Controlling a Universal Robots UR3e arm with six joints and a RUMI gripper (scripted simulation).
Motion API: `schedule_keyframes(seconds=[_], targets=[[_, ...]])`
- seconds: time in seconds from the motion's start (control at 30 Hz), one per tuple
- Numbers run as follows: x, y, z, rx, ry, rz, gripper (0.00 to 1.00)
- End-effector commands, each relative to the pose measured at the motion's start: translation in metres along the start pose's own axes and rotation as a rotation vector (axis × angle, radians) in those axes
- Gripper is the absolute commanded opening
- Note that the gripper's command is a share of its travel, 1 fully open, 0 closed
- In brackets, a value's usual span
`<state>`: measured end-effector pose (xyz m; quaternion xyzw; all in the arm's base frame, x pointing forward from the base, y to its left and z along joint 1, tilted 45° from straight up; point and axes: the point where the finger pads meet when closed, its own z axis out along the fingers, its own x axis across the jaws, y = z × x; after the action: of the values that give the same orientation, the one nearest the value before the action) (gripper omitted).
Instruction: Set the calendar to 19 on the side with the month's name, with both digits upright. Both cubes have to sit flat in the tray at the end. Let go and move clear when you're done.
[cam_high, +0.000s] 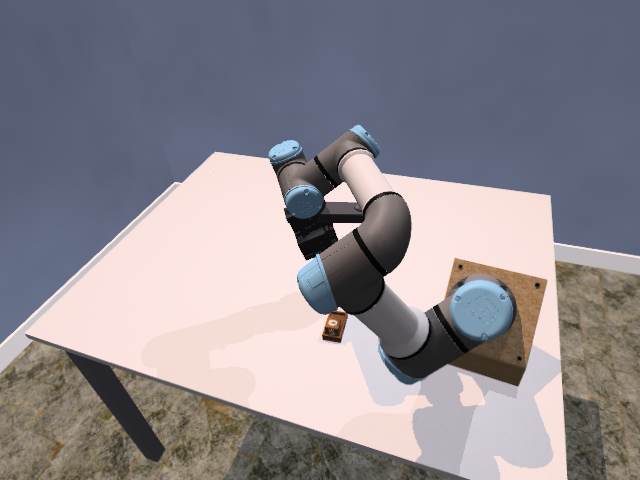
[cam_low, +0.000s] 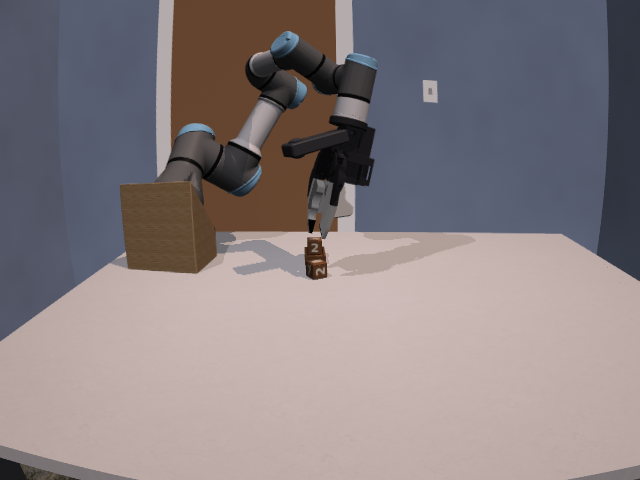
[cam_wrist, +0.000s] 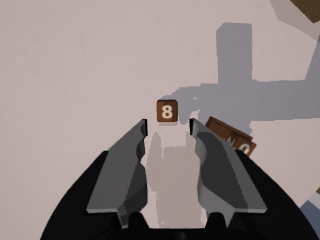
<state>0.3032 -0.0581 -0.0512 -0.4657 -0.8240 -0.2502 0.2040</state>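
A small brown cube (cam_wrist: 167, 111) with a white 8 on top lies on the table just beyond my fingertips. In the exterior view this cube (cam_low: 314, 245) shows a 2 on its side and sits behind the brown tray. The tray holds the other cube, which shows a 2 toward that camera and a 0 on top (cam_high: 334, 324). In the wrist view the tray (cam_wrist: 232, 137) lies to the right, partly hidden by my right finger. My gripper (cam_wrist: 168, 120) (cam_low: 317, 229) hangs above the loose cube, its fingers apart with nothing between them.
The arm stands on a wooden block (cam_low: 165, 227) at the table's back left; it also shows in the top view (cam_high: 491, 320). The arm's elbow (cam_high: 356, 268) hides the loose cube and my fingers in that view.
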Motion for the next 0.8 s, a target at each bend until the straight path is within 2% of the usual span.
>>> schedule_keyframes(seconds=[0.0,0.17,0.37,0.43,0.77], targets=[[-0.0007,0.0,-0.0008,0.004,-0.002,0.0,0.28],[-0.0006,0.0,-0.0007,0.018,0.0,0.001,0.28],[-0.0005,0.0,-0.0003,0.074,0.005,0.001,0.28],[-0.0005,0.0,-0.0003,0.074,0.005,0.001,0.28],[-0.0006,0.0013,-0.0002,0.207,0.004,0.001,0.28]])
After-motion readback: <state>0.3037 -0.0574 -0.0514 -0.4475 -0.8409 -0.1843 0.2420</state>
